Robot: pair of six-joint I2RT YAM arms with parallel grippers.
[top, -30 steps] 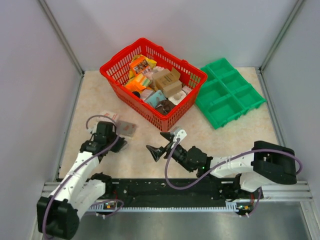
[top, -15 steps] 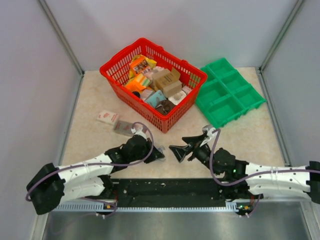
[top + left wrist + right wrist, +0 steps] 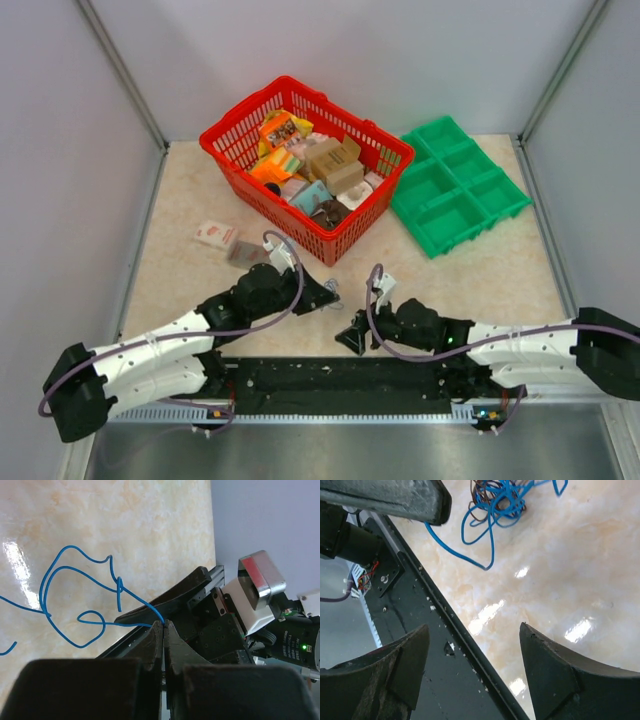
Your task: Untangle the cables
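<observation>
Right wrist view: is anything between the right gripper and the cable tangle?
Nothing visible blocks it. Only bare table lies between the open right gripper and the cables. The left gripper, shut on one of them, sits off to one side of that path.

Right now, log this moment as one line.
left end effector: shut on cable | right end effector: open, empty | cable: looped, knotted

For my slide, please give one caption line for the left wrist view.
Left tool shut on a thin blue cable, its loops tangled over the beige table.
</observation>
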